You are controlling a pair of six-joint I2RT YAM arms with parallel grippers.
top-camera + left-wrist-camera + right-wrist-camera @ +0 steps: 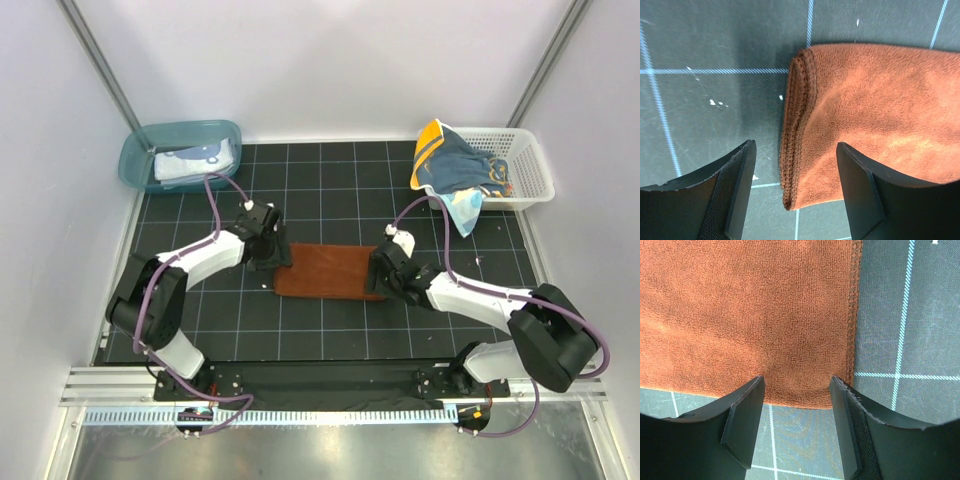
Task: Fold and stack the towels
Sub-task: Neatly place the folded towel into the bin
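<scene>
On the black gridded mat point(330, 190), seen from the top camera, a rust-brown towel point(328, 270) lies flat as a folded rectangle between the two arms. The left gripper point(272, 258) sits at its left end and the right gripper point(380, 275) at its right end. At the far left corner a teal tub point(135, 160) holds a folded pale towel point(195, 162). At the far right a white basket point(535, 165) holds a navy towel with a yellow-orange border point(455, 160), which spills over the basket's near rim, and a pale blue towel point(465, 210) hangs below it onto the mat. In the left wrist view, the left gripper point(794, 150) is released, its dark fingers point(735, 190) spread apart above the rust-brown towel point(875, 115), whose doubled, stitched left edge lies on the mat between them with nothing pinched. In the right wrist view, the right gripper point(796, 382) is likewise released, its jaws standing wide over the near right corner of the rust-brown towel point(750, 315), which lies smooth and flat on the mat with its hemmed edge running just outside the right finger's tip.
</scene>
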